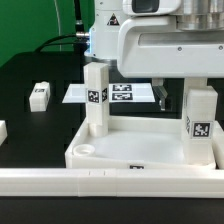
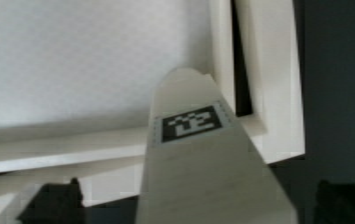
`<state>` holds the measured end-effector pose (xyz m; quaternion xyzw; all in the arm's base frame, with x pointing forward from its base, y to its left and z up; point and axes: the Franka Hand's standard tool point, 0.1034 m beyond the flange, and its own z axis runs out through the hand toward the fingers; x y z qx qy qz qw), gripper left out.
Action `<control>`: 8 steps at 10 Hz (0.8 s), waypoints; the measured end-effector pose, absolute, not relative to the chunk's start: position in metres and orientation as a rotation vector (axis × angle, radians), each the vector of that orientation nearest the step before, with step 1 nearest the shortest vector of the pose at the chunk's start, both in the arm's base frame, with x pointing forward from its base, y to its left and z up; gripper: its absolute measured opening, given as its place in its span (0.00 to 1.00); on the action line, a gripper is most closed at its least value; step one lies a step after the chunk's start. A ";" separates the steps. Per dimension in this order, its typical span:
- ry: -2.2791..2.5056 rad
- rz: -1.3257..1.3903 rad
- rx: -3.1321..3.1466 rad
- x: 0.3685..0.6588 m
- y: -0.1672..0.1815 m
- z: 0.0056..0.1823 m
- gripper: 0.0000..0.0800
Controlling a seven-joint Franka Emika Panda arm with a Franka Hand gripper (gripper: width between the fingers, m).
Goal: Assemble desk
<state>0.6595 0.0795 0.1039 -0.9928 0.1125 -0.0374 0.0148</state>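
The desk's smooth white plastic tray (image 1: 130, 150), raised-rimmed with a round corner socket (image 1: 84, 151), lies on the matte black tabletop (image 1: 30, 70). Two square tagged legs stand upright in it: the first leg (image 1: 96, 95) toward the exterior view's left, the second leg (image 1: 198, 120) beneath the arm. The gripper (image 2: 200, 200) straddles the second leg with a dark finger (image 2: 49, 200) on each side, though they do not pinch it.

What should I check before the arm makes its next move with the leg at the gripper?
1. The leg at the gripper stands upright on the tabletop: ok.
2. The gripper is shut on that leg: no.
3. That leg is fully seated in the tabletop: cannot tell.
4. The second standing leg is upright, apart from the arm: ok.
5. The loose leg lies on the table, away from the tabletop: ok.
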 end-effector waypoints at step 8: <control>0.333 -0.118 -3.107 0.659 0.076 0.103 0.36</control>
